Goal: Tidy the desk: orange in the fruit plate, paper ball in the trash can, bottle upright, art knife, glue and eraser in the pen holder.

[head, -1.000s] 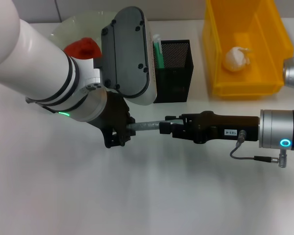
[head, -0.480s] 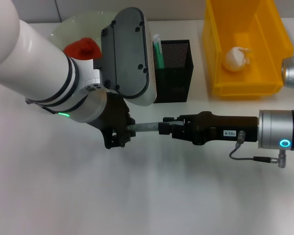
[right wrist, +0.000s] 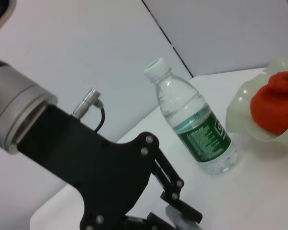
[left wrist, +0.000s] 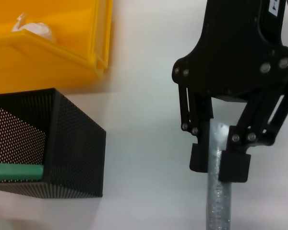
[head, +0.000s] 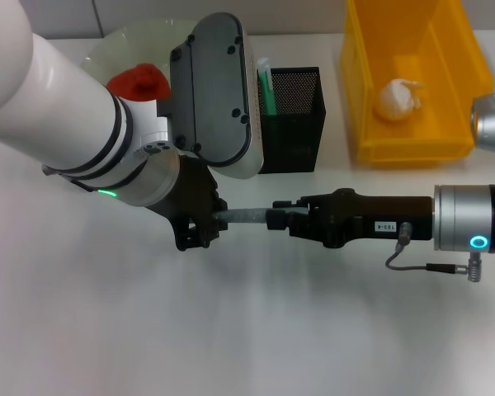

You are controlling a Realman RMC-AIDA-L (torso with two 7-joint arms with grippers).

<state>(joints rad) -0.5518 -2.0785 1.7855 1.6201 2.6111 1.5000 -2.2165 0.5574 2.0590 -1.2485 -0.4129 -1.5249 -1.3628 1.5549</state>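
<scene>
The slim grey metal art knife [head: 246, 216] lies level between the two arms, long axis running left–right, its ends clamped by the left gripper [head: 200, 221] and the right gripper [head: 282, 216] (a handover), just before the black mesh pen holder [head: 293, 132].

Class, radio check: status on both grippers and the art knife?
Left gripper and right gripper both shut on art knife, mid-handover. Pen holder behind. Nothing blocking.

Left gripper [head: 200, 224] and right gripper [head: 279, 216] (both clamped) tip to tip
</scene>
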